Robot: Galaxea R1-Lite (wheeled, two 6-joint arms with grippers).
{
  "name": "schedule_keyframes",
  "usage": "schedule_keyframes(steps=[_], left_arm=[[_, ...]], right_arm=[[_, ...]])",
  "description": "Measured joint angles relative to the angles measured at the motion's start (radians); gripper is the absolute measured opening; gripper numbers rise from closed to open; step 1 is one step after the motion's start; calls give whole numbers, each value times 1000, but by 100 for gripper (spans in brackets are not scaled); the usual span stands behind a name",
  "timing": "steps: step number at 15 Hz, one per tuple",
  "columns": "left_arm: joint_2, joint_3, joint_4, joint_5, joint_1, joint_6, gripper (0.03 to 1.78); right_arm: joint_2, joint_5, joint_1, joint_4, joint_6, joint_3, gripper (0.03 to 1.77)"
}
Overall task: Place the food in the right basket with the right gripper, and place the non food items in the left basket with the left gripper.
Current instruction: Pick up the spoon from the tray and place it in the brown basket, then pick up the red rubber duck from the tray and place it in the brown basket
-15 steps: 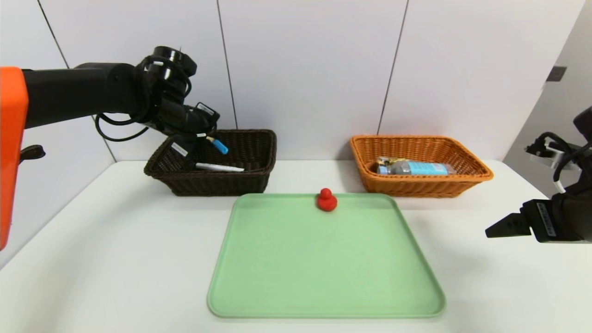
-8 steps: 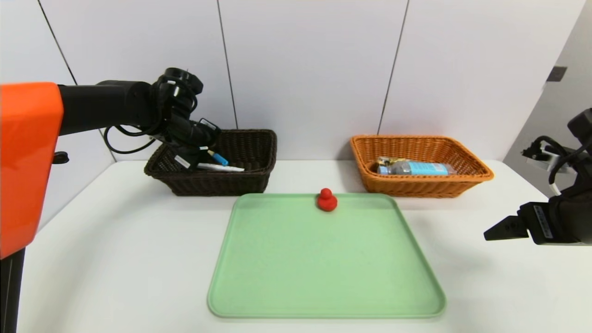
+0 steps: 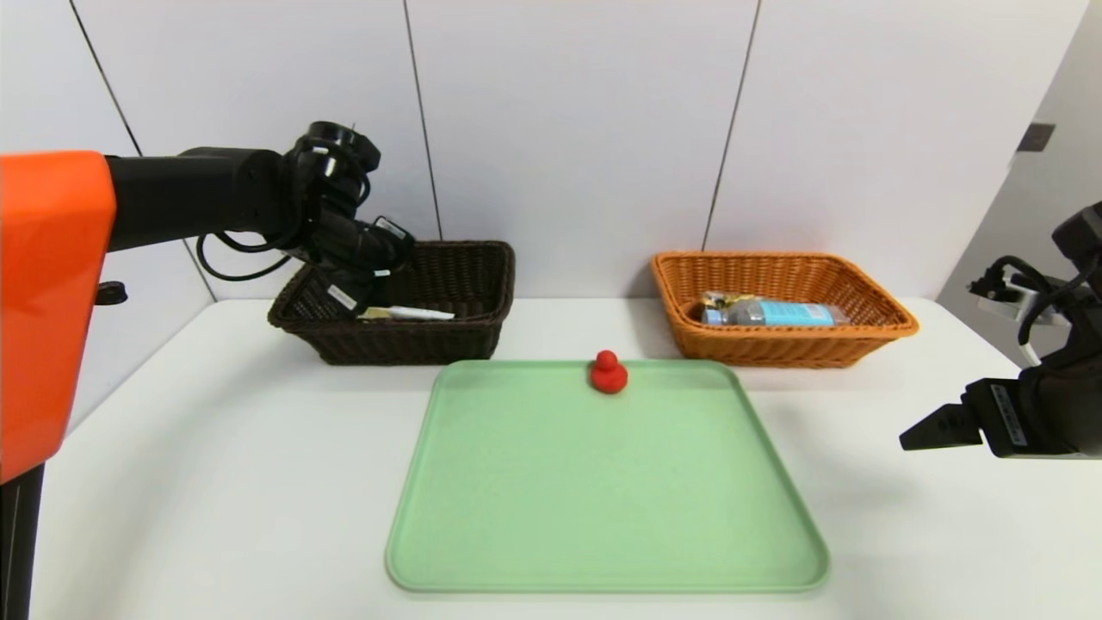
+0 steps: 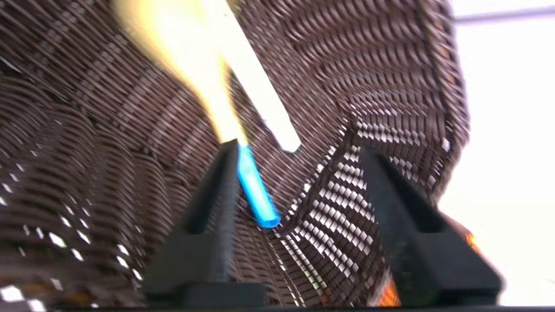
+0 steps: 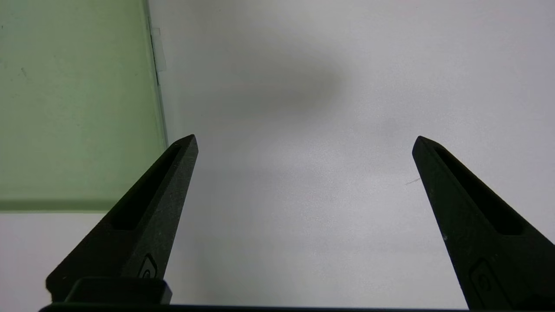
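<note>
Here, each item by label:

Left basket (image 3: 405,331): dark brown wicker, at the back left of the counter (image 3: 215,482). It holds a white pen-like stick (image 3: 411,313) lying along its floor and a yellow item with a blue tip (image 4: 256,195), blurred in the left wrist view.

Left pincer (image 4: 299,147): reaching down into the left basket, jaws spread apart with nothing clamped; the blue tip lies just beside one finger (image 4: 217,203), and whether it touches I cannot tell.

Right basket (image 3: 861,340): orange wicker, at the back right. Inside lies a clear bottle with a blue label (image 3: 770,313) on its side, with a small wrapped packet (image 3: 716,300) at its left end.

Tray (image 3: 603,534): pale green, in the middle of the counter in front of both baskets. It carries one red toy duck (image 3: 608,372), upright near the far rim.

Right pincer (image 5: 303,143): hovering over bare counter just off the tray's right edge, jaws wide open and holding nothing.
</note>
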Motion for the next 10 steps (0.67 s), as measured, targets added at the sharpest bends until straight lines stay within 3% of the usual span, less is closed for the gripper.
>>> schedule_keyframes(steps=[4,10], left_arm=[[-65,0,-32,26,-23,112,131],[-185,1,-64,221,-237,403,152]], right_arm=[[-1,0,0,0,0,2,171],[-4,0,3,0,0,4,171]])
